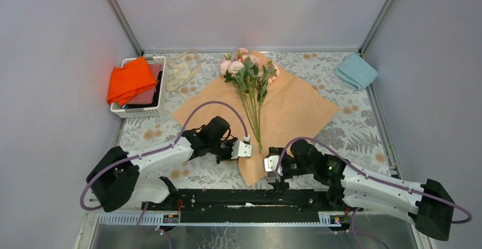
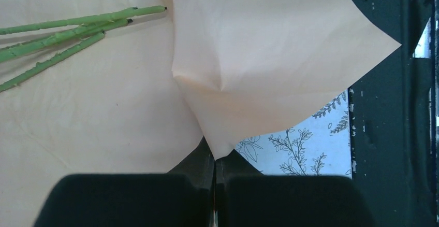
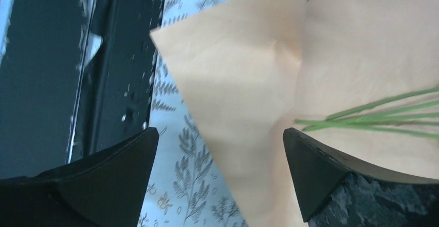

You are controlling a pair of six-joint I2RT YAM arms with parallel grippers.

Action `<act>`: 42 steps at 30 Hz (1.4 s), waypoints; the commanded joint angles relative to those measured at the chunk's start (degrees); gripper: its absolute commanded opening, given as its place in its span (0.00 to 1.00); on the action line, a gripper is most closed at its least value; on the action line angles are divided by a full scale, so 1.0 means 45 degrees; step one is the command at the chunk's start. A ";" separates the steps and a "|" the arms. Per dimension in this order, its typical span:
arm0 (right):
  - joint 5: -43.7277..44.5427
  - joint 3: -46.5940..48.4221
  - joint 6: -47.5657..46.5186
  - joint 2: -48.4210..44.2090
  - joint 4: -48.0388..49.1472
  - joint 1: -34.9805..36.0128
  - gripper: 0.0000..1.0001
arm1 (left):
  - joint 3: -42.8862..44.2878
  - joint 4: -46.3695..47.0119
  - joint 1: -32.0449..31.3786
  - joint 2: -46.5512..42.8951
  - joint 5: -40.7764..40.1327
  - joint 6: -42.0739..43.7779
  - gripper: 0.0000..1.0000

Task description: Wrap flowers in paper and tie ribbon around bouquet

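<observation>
Pinching the paper (image 1: 290,110) at its 6 o'clock corner in my left gripper (image 2: 214,157), right gripper (image 3: 220,139) spread alongside, I judge this sheet under the flowers (image 1: 250,84) light and crease-prone: hold edges only.

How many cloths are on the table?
2 for sure: the orange cloth in the white basket at the far left, and the light blue cloth folded at the far right. A reddish thing under the orange one may be another.
</observation>
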 commanded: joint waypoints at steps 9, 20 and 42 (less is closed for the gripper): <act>0.3360 -0.1647 -0.2118 0.1795 0.3627 -0.0038 1.00 | 0.0318 -0.0590 0.0475 -0.0376 0.1058 -0.0021 0.00; 0.2934 -0.2223 -0.1583 0.1503 0.5283 -0.0047 0.55 | 0.0252 -0.0857 0.0513 -0.0506 0.1190 0.0356 0.00; 0.2203 -0.0413 0.0951 0.2458 0.3030 -0.0451 0.20 | 0.0986 -0.0939 0.0164 -0.0331 0.0704 0.0665 0.80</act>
